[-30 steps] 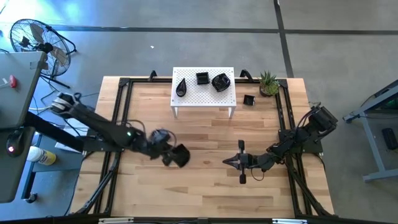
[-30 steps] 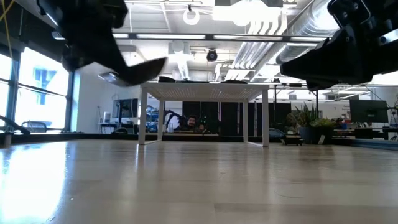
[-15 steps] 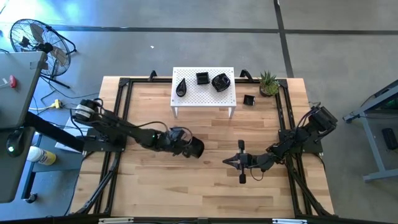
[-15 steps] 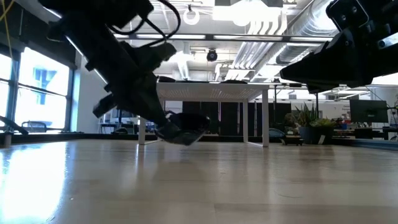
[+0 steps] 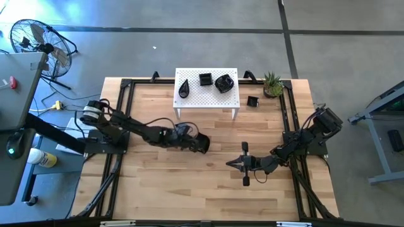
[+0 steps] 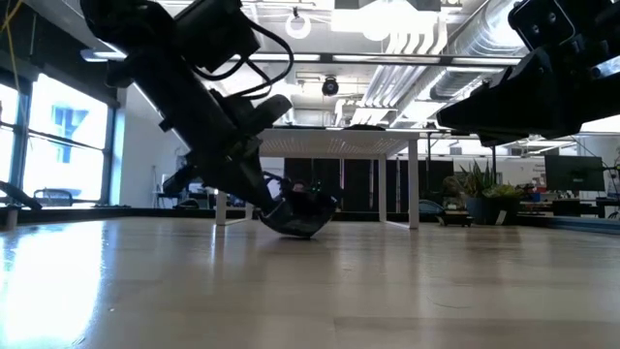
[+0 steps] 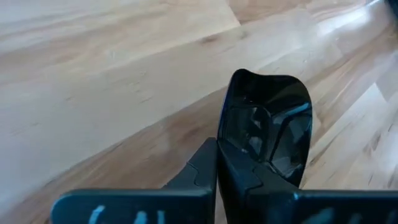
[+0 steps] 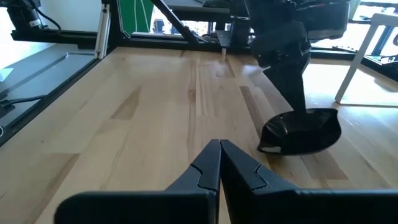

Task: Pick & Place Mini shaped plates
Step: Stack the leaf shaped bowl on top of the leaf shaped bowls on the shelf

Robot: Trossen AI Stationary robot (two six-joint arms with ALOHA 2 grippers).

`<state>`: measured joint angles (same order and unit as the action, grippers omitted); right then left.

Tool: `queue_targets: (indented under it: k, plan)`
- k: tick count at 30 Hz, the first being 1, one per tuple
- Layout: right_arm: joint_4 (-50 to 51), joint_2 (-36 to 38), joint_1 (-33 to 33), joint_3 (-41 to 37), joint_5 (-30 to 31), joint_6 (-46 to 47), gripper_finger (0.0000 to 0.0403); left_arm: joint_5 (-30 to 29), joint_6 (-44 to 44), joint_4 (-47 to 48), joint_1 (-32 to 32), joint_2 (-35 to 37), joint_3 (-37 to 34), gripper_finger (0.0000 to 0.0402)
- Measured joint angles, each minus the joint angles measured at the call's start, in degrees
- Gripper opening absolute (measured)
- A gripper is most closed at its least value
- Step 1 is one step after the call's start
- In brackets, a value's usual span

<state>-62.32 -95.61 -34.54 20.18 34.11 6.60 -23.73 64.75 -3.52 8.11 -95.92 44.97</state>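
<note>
Mini shaped plate, glossy black, rounded-square, pinched by one rim in left gripper fingers. Sticks out past fingertips, long axis in line w/ fingers, pointing toward right arm's side. Tilted, lower edge at or just above worktop, near centre, in front of white perforated stand; contact can't tell. Other plates on stand. Right gripper low over worktop, near plate, fingers pressed together, holding nothing.

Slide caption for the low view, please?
Left gripper lowers a glossy black plate onto the table.
</note>
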Motion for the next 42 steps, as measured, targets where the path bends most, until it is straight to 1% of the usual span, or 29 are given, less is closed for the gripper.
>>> queue_targets:
  k: [3, 8, 10, 13, 15, 19, 21, 24, 26, 27, 30, 33, 38, 40, 42]
  plan:
    - [0.0, 0.0, 0.0, 0.0, 0.1, 0.9, 0.0006, 2.6, -0.8, 0.2, -0.4, 0.0, 0.0, 0.0016]
    - [0.0, 0.0, 0.0, 0.0, 0.7, 1.8, 0.0011, 5.1, -4.8, 0.6, -0.6, 0.0, 0.0, 0.0047]
    - [0.0, 0.0, 0.0, 0.0, 1.4, 2.7, 0.0011, 5.2, -7.4, 0.7, -0.6, 0.1, 0.0, 0.0061]
    - [0.1, 0.0, 0.0, 0.0, 1.4, 4.6, 0.0012, 6.4, -11.7, 2.0, -0.6, 2.2, 0.0, 0.0076]
    - [0.4, 0.0, 0.0, 0.0, 1.4, 5.1, 0.0012, 7.7, -14.4, 4.0, -0.6, 4.2, 0.0, 0.0079]
    - [0.4, 0.0, 0.1, 0.0, 1.6, 5.4, 0.0012, 8.2, -20.9, 7.6, -0.5, 9.1, 0.0, 0.0066]
    - [0.5, 0.0, 0.2, 0.0, 1.7, 6.5, 0.0012, 7.5, -24.6, 8.0, 0.4, 12.0, -0.1, 0.0049]
    - [0.6, 0.0, 0.9, 0.0, 1.9, 8.6, 0.0012, 4.5, -29.0, 5.8, 2.3, 15.8, -1.8, 0.0013]
    - [0.7, 0.0, 1.6, 0.0, 3.0, 10.4, 0.0012, 2.9, -31.9, 2.6, 3.6, 18.0, -4.1, 0.0005]
    - [0.8, 0.0, 2.0, 0.0, 3.2, 11.6, 0.0012, 1.9, -33.2, -0.3, 4.2, 19.0, -5.7, 0.0007]
    - [1.6, 0.0, 3.3, 0.4, 4.2, 16.6, 0.0012, 1.7, -37.6, -11.6, 5.6, 21.6, -11.7, 0.0010]
    - [4.8, 0.0, 4.3, 2.2, 4.2, 21.3, 0.0014, 2.5, -41.5, -25.0, 6.0, 22.0, -18.4, 0.0002]
    - [15.1, 0.0, 4.7, 8.9, 4.1, 23.9, 0.0036, 4.9, -45.9, -45.3, 5.8, 22.0, -28.8, 0.0002]
    - [21.5, 0.0, 4.7, 12.2, 5.4, 26.6, 0.0051, 4.8, -47.5, -49.9, 5.8, 22.0, -31.9, 0.0001]
    - [29.7, 0.0, 5.4, 15.6, 6.2, 32.0, 0.0068, 3.6, -48.1, -53.5, 5.8, 22.0, -34.5, 0.0001]
